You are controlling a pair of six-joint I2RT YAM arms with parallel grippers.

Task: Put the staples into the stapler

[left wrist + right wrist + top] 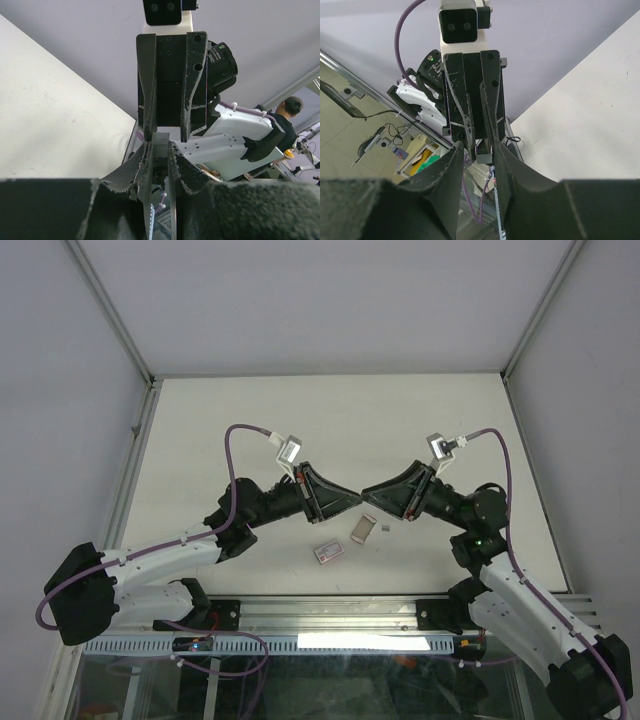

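Observation:
My left gripper (352, 495) is shut on the staples (161, 144), a short ribbed grey strip that sticks out past its fingertips. Seen end-on in the right wrist view, the staples (484, 154) form a small grey U. My right gripper (372, 490) faces the left one tip to tip above the table. It is open, and the end of the strip sits between its fingertips (457, 150). A small pale pink-and-white item (328, 553) lies on the table below. It is a flat box, not the stapler.
A grey-brown sleeve (363, 528) and a tiny grey piece (385, 530) lie on the table just under the grippers. The white tabletop (330, 420) stretches back to the rear wall. A metal rail (330, 612) runs along the near edge.

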